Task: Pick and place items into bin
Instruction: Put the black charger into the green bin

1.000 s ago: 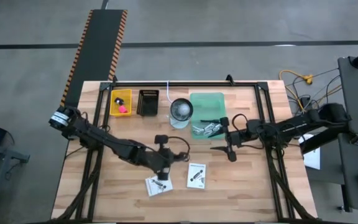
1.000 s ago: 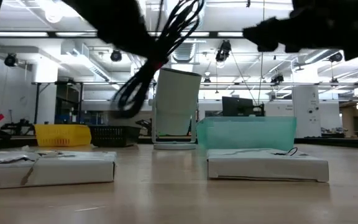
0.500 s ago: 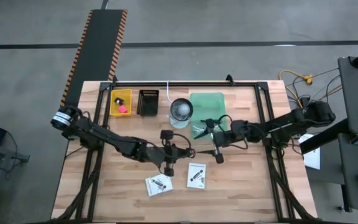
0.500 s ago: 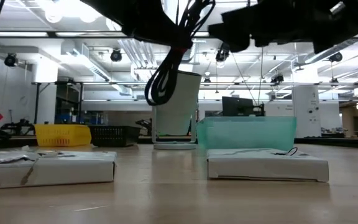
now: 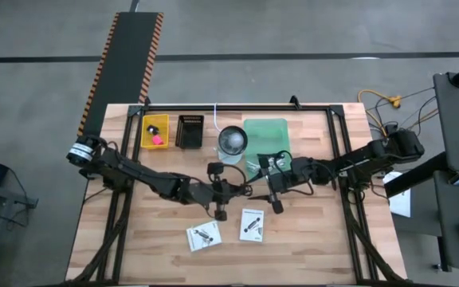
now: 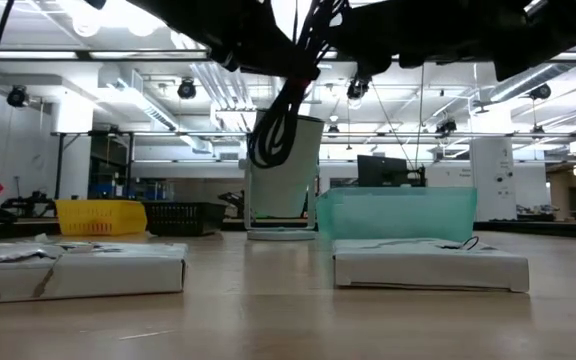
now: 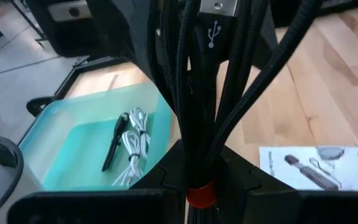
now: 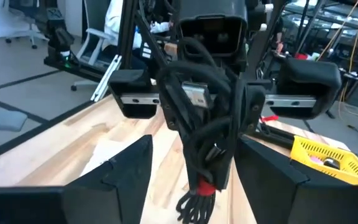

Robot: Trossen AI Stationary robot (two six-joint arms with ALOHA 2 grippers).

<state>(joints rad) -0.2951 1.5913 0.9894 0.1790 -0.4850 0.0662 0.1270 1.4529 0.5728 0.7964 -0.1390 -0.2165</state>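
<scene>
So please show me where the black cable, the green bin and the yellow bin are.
black cable (image 7: 211, 93): left wrist view, on the bundled strands above the red tie.
green bin (image 5: 264, 131): high view, on its bare floor.
yellow bin (image 5: 154, 125): high view, on its floor near the far rim.

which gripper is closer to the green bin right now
Right. The right gripper hovers just beside the green bin's near edge; the left gripper, shut on the black cable, is farther out, over the table's middle.

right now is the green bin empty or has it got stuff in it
Not empty. The left wrist view shows a coiled white cable and a slim black tool lying in the green bin.
</scene>
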